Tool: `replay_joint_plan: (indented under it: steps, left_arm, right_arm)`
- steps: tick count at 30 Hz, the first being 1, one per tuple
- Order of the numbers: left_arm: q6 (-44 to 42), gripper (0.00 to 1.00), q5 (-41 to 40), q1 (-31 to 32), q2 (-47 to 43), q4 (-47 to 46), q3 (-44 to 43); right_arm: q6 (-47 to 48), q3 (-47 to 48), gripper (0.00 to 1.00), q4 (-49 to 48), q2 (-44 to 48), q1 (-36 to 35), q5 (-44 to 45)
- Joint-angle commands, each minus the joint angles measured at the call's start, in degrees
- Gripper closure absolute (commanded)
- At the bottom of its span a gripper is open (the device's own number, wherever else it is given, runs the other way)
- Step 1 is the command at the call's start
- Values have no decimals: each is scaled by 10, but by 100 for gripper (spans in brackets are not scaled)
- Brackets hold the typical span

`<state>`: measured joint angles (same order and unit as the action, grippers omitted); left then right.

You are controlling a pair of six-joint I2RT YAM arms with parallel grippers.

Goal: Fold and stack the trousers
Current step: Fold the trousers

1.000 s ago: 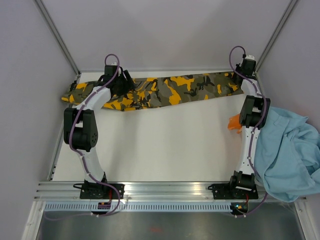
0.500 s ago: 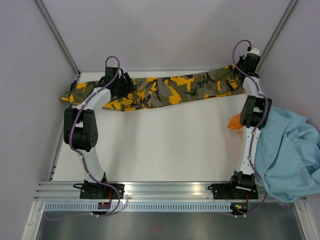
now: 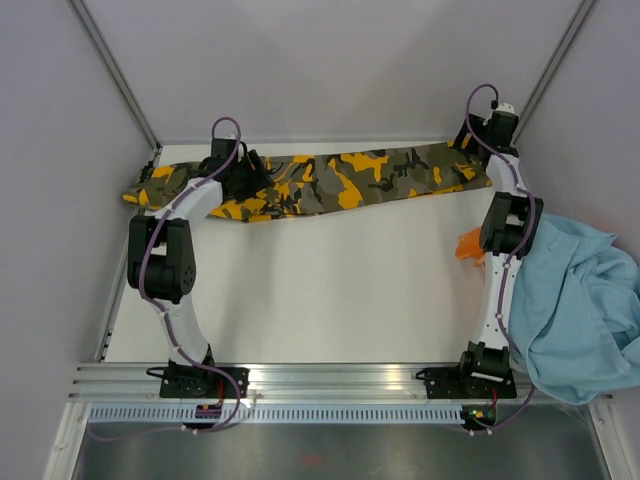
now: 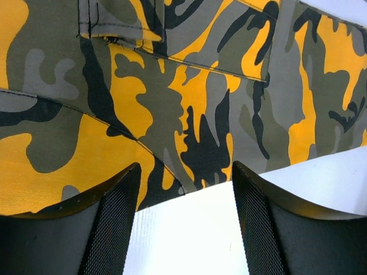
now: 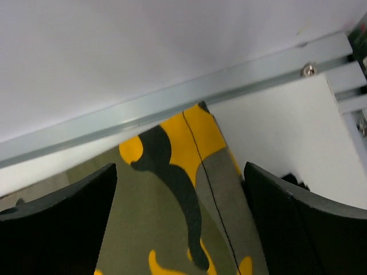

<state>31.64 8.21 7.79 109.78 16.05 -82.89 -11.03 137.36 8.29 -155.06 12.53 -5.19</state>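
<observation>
The camouflage trousers (image 3: 340, 180) lie stretched out lengthwise along the far edge of the white table (image 3: 330, 290). My left gripper (image 3: 245, 172) hovers over their left part. In the left wrist view it (image 4: 184, 172) is open, with the cloth's near edge (image 4: 172, 86) and bare table (image 4: 189, 229) between its fingers. My right gripper (image 3: 480, 142) is at the far right corner, above the leg end. In the right wrist view it (image 5: 179, 172) stands open over that leg end (image 5: 172, 229), holding nothing.
A light-blue garment (image 3: 580, 310) hangs over the table's right side beside the right arm, with a bit of orange cloth (image 3: 468, 245) at its edge. A metal frame rail (image 5: 172, 103) and the wall close off the far side. An aluminium rail (image 3: 340, 380) runs along the near edge.
The right gripper, shut on the trousers' leg end earlier, has opened and let it go. That end now lies flat at the far right. The left arm has hardly moved.
</observation>
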Motion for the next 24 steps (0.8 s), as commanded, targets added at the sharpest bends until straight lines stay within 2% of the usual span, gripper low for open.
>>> replay_joint_plan:
  steps: [1, 5, 8, 12, 18, 24]
  left_arm:
    - [9, 30, 16, 2, -31, -22, 24]
    - [15, 30, 28, 5, -61, -43, 58]
    - [11, 30, 30, 12, -85, -49, 83]
    - [12, 30, 38, 15, -114, -65, 127]
    - [17, 30, 45, 18, -138, -76, 159]
    - [19, 30, 41, 17, -150, -76, 164]
  right_arm:
    - [-21, -12, 2, 46, 113, 6, -14]
    - [-49, -143, 2, 30, 209, 8, -25]
    - [-40, -169, 2, 69, 244, 13, 12]
    - [-51, -180, 5, 119, 247, 32, 8]
    - [-42, -243, 17, 89, 254, 43, 14]
    - [-9, -247, 18, 72, 209, 43, 12]
